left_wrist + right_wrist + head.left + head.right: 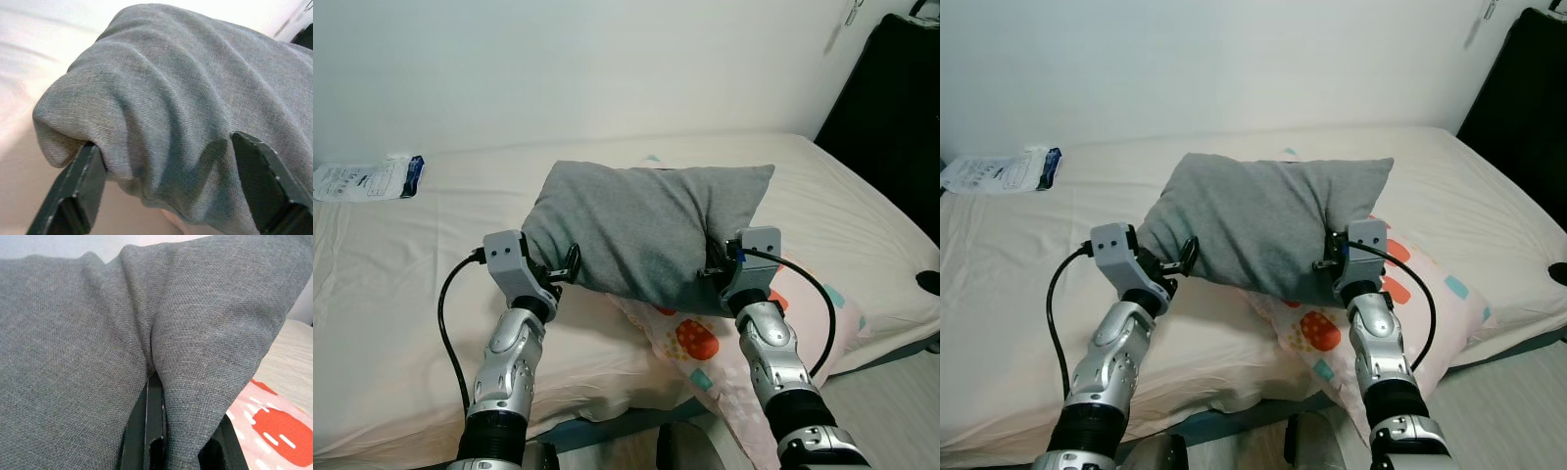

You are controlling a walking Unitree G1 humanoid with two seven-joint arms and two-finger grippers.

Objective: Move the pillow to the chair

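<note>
Your grey pillow (651, 230) is raised above the bed (401, 284), carried between both arms at its near edge. Its far corners point toward the wall; the near side sags slightly between the two holds.

Left tool (564, 268): at the pillow's near left corner. In the left wrist view its two black fingers (80, 188) stand spread, one on each side of a bunched fold of grey cloth that bulges between them. The fold fills the gap, so you have the tool pinching the pillow's corner with the fingers wide apart.

Right tool (1330, 262): at the pillow's near right edge. In the right wrist view the fingers (149, 431) sit close, with a deep crease of grey fabric drawn down between them. The tool is pressed together on the pillow's cloth.

Below the grey pillow, a second pillow with a pale cover printed in red and teal patches (724, 343) lies on the bed at its near edge, partly overhanging. The raised grey pillow covers its far part; whether the two touch cannot be told.

At the far left of the bed, against the wall, lies a white printed packet (367, 179). A black object (891, 108) stands at the right, beyond the bed's far corner. Black cables (445, 323) loop from each wrist down along the silver forearms.
</note>
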